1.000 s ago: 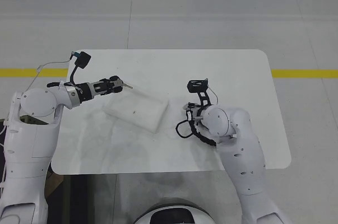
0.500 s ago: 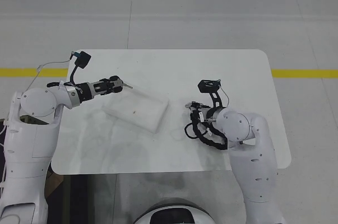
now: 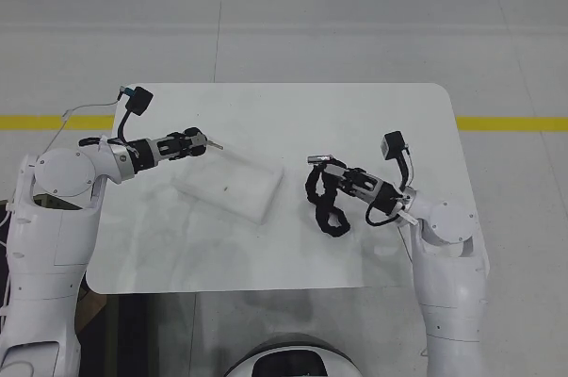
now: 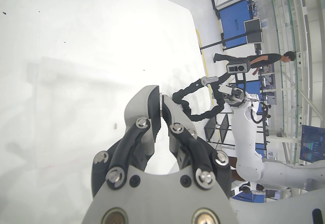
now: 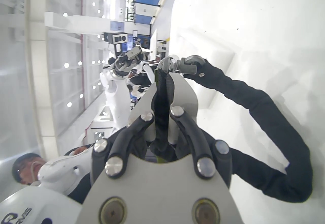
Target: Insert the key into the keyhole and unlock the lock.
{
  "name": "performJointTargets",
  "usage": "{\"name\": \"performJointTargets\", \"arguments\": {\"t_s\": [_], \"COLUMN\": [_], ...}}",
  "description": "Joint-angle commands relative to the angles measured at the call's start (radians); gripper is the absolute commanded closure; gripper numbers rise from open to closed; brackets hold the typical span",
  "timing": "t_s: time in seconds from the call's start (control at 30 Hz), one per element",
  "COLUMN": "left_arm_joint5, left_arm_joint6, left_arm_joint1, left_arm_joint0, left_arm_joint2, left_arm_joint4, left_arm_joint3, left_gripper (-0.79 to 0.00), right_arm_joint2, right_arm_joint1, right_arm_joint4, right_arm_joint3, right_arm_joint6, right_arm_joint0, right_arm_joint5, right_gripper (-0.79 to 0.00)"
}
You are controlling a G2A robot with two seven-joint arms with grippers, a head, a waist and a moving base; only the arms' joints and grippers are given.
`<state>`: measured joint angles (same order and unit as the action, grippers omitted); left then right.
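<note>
Finding, risk: your left gripper (image 3: 201, 143) pinches the key (image 4: 161, 106) by its thin flat between closed fingers. An approach off the keyhole's axis could twist the key in the pads or push it out.

Second risk: your right gripper (image 5: 163, 80) is clamped on the soft black sleeve of the lock (image 3: 327, 203), just behind the metal cylinder (image 5: 168, 63), not on the cylinder itself. In my judgement the cylinder may swivel or yield under insertion force, and the dangling loop may swing and drag the aim off. Turning the key could rotate the whole head rather than the barrel.

Position: key and lock are well apart, with a white pad (image 3: 229, 185) on the table (image 3: 406, 113) between them.

Pose: your left arm lies over the table's left part, key tip pointing toward the lock. Your right forearm lies across the right part, with the cylinder's end turned toward the left gripper.
</note>
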<state>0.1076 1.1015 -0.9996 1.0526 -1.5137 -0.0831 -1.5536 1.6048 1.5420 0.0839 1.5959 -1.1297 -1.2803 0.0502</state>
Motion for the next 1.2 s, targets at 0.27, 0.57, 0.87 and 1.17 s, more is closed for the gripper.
{"name": "performJointTargets", "arguments": {"t_s": [0.27,0.57,0.87,1.17], "left_arm_joint5": [-0.004,-0.067,-0.058,-0.038], "left_arm_joint6": [-0.058,-0.494,-0.464,-0.504], "left_arm_joint1": [-0.002,-0.067,-0.1,-0.106], "left_arm_joint0": [0.036,0.17,0.128,0.2], "left_arm_joint2": [-0.017,0.097,0.231,0.228], "left_arm_joint4": [0.024,0.465,0.507,0.522], "left_arm_joint3": [-0.025,-0.101,-0.106,-0.182], "left_gripper": [0.0,0.0,0.0,0.0], "right_arm_joint2": [0.005,-0.018,-0.044,-0.063], "right_arm_joint1": [-0.01,-0.009,-0.019,-0.03], "right_arm_joint4": [-0.032,-0.423,-0.502,-0.33], "right_arm_joint3": [-0.042,-0.099,-0.157,-0.067], "right_arm_joint6": [-0.035,0.059,0.008,0.063], "right_arm_joint0": [0.028,-0.016,0.026,-0.034], "right_arm_joint5": [0.003,0.162,0.256,0.328], "right_gripper": [0.0,0.0,0.0,0.0]}}
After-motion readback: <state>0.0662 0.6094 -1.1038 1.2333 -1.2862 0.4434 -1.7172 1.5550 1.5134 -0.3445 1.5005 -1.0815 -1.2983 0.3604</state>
